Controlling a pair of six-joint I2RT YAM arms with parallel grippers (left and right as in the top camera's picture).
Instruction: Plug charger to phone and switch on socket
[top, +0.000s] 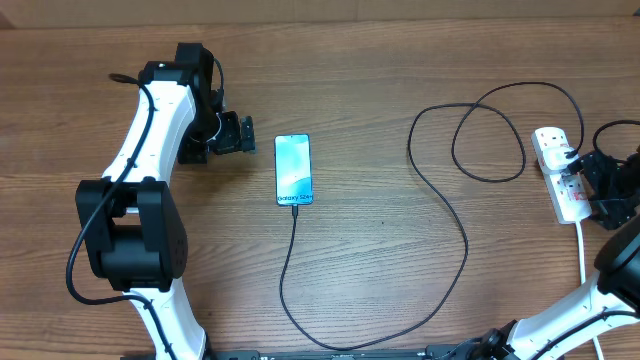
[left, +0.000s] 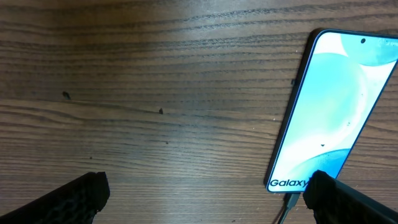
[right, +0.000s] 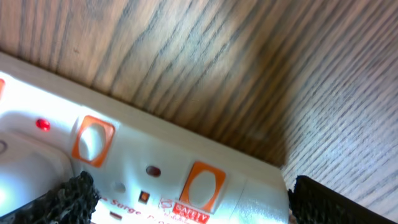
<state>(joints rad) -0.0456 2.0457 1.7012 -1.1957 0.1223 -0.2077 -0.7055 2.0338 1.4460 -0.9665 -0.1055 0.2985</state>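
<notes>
A small flat smartphone with a blue-and-white screen (top: 293, 170) lies face up on the brown wooden table (top: 370, 70), mid-left. The long thin black charger cable (top: 465, 250) meets its lower edge (the tip looks seated) and loops widely rightward to the white oblong power strip with red switches (top: 560, 172). The left gripper (top: 243, 134) sits just beside the phone, fingers spread and empty. The right gripper (right: 202, 202) hovers over the strip, fingers wide apart, gripping nothing. A small red light (right: 42, 124) glows there.
</notes>
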